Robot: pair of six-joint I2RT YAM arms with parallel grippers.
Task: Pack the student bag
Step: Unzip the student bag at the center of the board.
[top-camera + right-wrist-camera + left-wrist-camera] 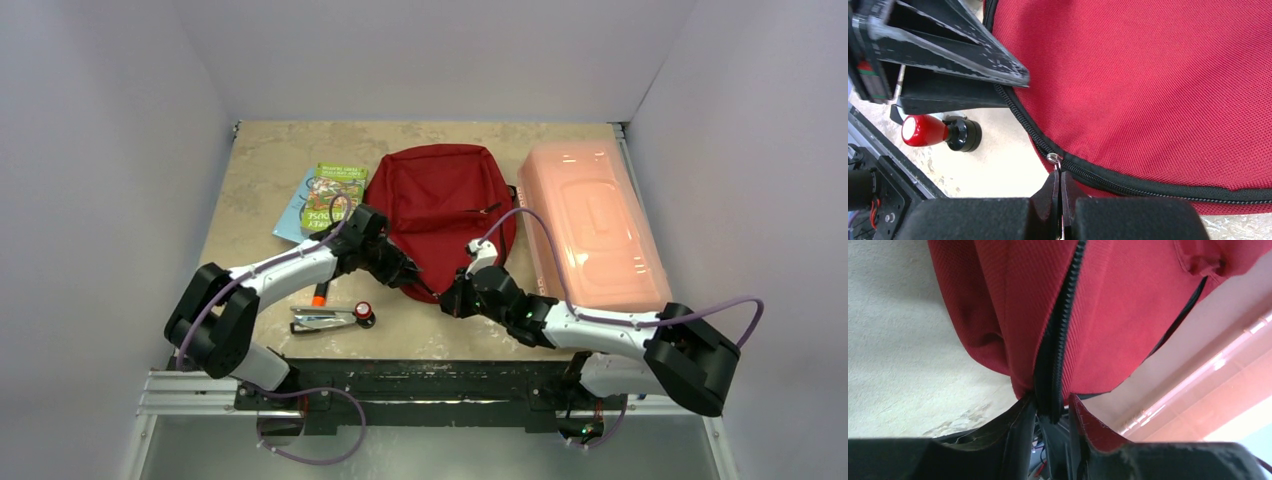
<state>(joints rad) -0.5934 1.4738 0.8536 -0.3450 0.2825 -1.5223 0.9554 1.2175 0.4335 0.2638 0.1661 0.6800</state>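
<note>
Beside the box (595,225), student bag (440,195) seems zipped.

Student bag (445,200): one, dark red.
Pale pink plastic box (592,225): one.
Books: two, it seems. Green book (333,197) atop blue book (292,215), which is mostly covered.
Orange-tipped marker (319,295): one, partly hidden.
Silver stapler-like tool (322,319): one.
Red-topped black stamp (364,312): one.
</note>
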